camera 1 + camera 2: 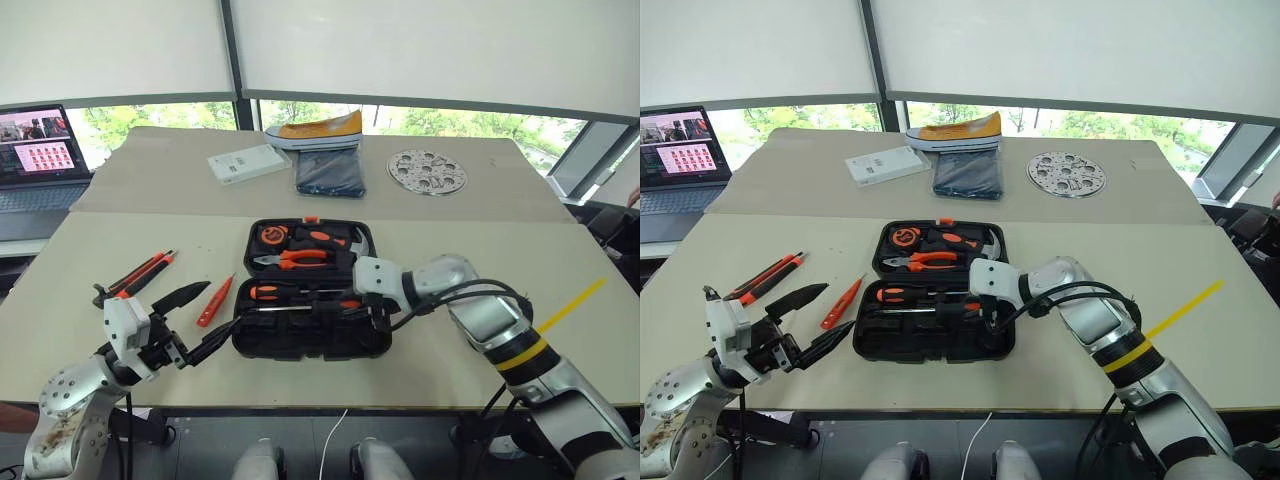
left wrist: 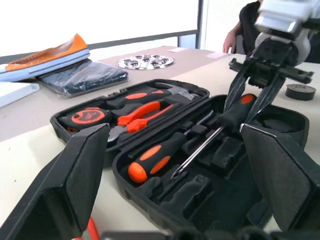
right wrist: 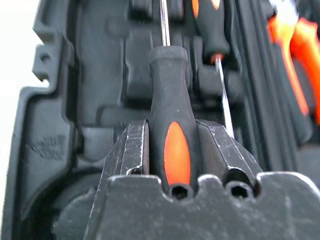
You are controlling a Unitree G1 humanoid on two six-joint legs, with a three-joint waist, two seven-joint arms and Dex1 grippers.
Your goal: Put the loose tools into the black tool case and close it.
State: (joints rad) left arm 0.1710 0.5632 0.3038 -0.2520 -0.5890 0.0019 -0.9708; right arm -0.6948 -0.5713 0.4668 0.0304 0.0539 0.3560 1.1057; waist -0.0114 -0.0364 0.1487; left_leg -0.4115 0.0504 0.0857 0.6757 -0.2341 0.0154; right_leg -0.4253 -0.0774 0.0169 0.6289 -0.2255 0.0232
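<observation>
Right gripper (image 1: 352,308) is pinched on the handle of a black-and-orange screwdriver (image 3: 172,150), over the near half of the open case (image 1: 300,345), centre of the head frame. Left gripper (image 1: 190,325) is spread wide and holds nothing, lower left, just beside the case's left edge.

Handling, as a judgement: the screwdriver looks light and stiff; the rubbery handle should hold well, while the thin shaft is likely slick and poor to grab. The mid-handle grip looks right for laying it flat into a moulded slot. The case shell looks rigid; the lid half probably swings easily on its hinge, best pushed at the far rim.

Still loose on the table (image 1: 480,250), middle left: the slim orange screwdriver (image 1: 215,300), close beside the case, and the knife (image 1: 140,272), well apart from it.

View differences:
- Right wrist view: fingers flank the handle on both sides, and a second screwdriver (image 3: 212,30) lies in a slot just beside the held one's shaft.
- Left wrist view: a dark roll (image 2: 300,91) on the table past the case; pliers (image 2: 142,111) and a tape measure (image 2: 82,117) seated in the far half; a person's arm (image 2: 239,30) in the upper right.
- Head view: the whole table, with laptop (image 1: 40,160), shoe (image 1: 315,130), folded cloth (image 1: 330,172), round metal disc (image 1: 427,172) along the top.
</observation>
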